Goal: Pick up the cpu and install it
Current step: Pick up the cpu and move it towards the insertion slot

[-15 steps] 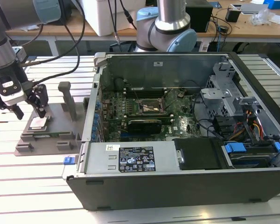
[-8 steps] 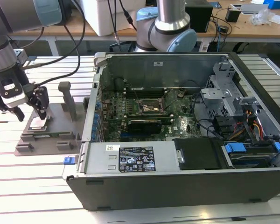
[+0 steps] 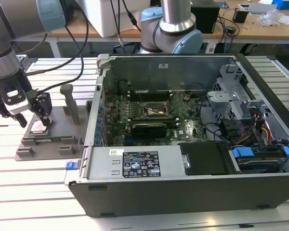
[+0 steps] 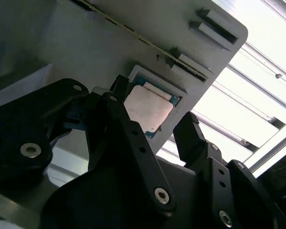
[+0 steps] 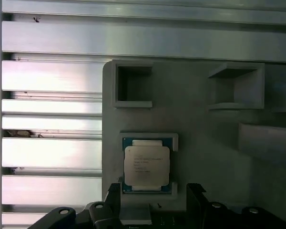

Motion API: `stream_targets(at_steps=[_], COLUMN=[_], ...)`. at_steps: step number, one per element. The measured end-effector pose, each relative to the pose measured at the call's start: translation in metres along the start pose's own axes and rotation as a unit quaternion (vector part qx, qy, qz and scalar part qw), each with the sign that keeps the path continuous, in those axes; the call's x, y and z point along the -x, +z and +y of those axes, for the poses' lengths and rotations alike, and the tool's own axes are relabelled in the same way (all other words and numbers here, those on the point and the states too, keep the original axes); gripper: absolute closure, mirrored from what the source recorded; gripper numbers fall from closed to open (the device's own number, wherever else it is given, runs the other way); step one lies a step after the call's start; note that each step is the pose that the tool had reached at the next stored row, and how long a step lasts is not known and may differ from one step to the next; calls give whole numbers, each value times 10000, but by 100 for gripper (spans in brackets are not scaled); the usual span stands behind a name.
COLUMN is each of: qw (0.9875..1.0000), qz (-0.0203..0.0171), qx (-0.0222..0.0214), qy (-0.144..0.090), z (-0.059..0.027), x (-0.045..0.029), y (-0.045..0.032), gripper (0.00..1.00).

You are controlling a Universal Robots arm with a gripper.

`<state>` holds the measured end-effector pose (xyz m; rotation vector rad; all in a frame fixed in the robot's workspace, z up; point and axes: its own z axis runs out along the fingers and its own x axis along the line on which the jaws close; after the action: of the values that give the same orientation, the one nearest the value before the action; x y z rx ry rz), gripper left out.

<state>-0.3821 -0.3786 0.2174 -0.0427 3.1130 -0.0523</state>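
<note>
The claw (image 3: 33, 120) is open, with a wide gap between its two black fingers (image 5: 196, 198), and it holds nothing. In both wrist views the fingers stand one on each side of the cpu (image 5: 147, 164), and the gap between them is wider than the chip. Whether a fingertip touches the chip or the frame around it, I cannot tell. The cpu lies flat, with its silvery top facing up, in a shallow square recess of the grey holder (image 3: 53, 139), so it is not lifted. In the first wrist view the same holder has two other square pockets (image 5: 132, 86) beyond the chip. The holder rests on the slatted metal desk (image 3: 33, 192) at the exterior view's left, just beside the open computer case (image 3: 183, 192). The arm (image 3: 5, 53) comes in from the upper corner at the exterior view's left and bends down, so that its wrist points nearly straight down onto the holder, with the claw low over the chip. Dark cables (image 3: 82, 48) hang in a loop from the arm toward the wrist. Inside the case the board lies flat, and the dark socket (image 3: 156, 110) with its metal frame sits near the middle, well apart from the claw and the cpu.
</note>
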Motion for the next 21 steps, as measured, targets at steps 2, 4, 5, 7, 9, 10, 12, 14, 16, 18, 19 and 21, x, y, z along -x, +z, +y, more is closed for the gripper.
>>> stream_targets(at_steps=[2,4,5,7,9,10,12,14,16,18,19,21], qw=[10000,10000,10000,10000,10000,10000,10000,10000,10000,10000,10000,10000], qz=[0,2,1,2,2,1,3,2,2,2,2,2], qx=[-14,-59,-64,-64,-64,-64,-64,-64,-64,-64,-64,-64], qy=[-1,-2,-3,-6,-7,-7,-7,-7,-7,-7,-7,-7], z=[9,91,147,182,185,186,186,186,186,186,186,186], x=[1,10,10,-34,-48,-48,-49,-48,-48,-49,-49,-49], y=[36,133,175,205,252,276,291,292,292,292,292,293], gripper=[34,34,34,34,34,34,34,34,34,36,42,45])
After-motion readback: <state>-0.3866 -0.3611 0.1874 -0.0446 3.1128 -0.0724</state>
